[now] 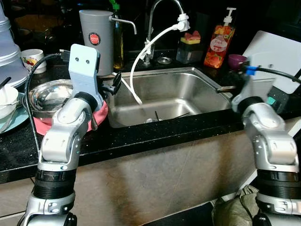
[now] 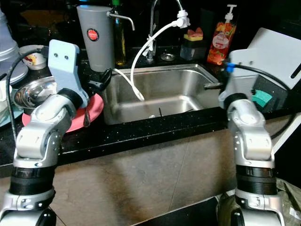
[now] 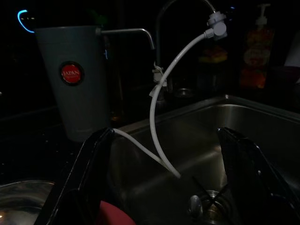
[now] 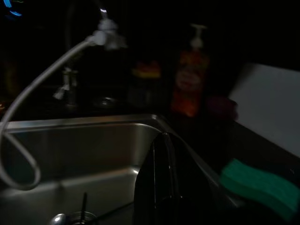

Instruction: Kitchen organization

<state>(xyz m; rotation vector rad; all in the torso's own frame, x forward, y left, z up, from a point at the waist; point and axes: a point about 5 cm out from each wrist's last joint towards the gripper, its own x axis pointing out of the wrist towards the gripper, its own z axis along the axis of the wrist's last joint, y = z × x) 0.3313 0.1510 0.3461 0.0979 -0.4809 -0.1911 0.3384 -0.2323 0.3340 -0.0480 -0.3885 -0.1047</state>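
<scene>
Stainless steel sink (image 1: 188,92) is set into a black speckled countertop (image 1: 155,134), and a white hose (image 1: 141,61) is looped from the faucet (image 1: 162,19) down into the basin, where a few utensils are seen near the drain (image 3: 204,208). Left gripper (image 3: 173,183) is held at the sink's left edge, fingers (image 3: 86,178) spread wide apart with nothing between them (the hose is visible through the gap, but it's further back). Just behind that arm a pink plate (image 2: 91,110) is laid on the counter with a metal bowl (image 1: 49,96) resting on it. A grey water filter jug (image 1: 96,40) with a red round sticker is stood behind, close to the sink's back left corner.

Right gripper (image 4: 161,183) is positioned over the sink's right rim, and its fingers are seen pressed together, empty. A green sponge (image 4: 258,187) is lying on the counter just beside it, with a white cutting board (image 1: 277,59) propped further back. An orange soap dispenser (image 1: 219,42) and a small purple cup (image 1: 236,61) are lined up behind the sink. White bowls (image 1: 7,101) and a mug (image 1: 33,59) are parked at the far left.
</scene>
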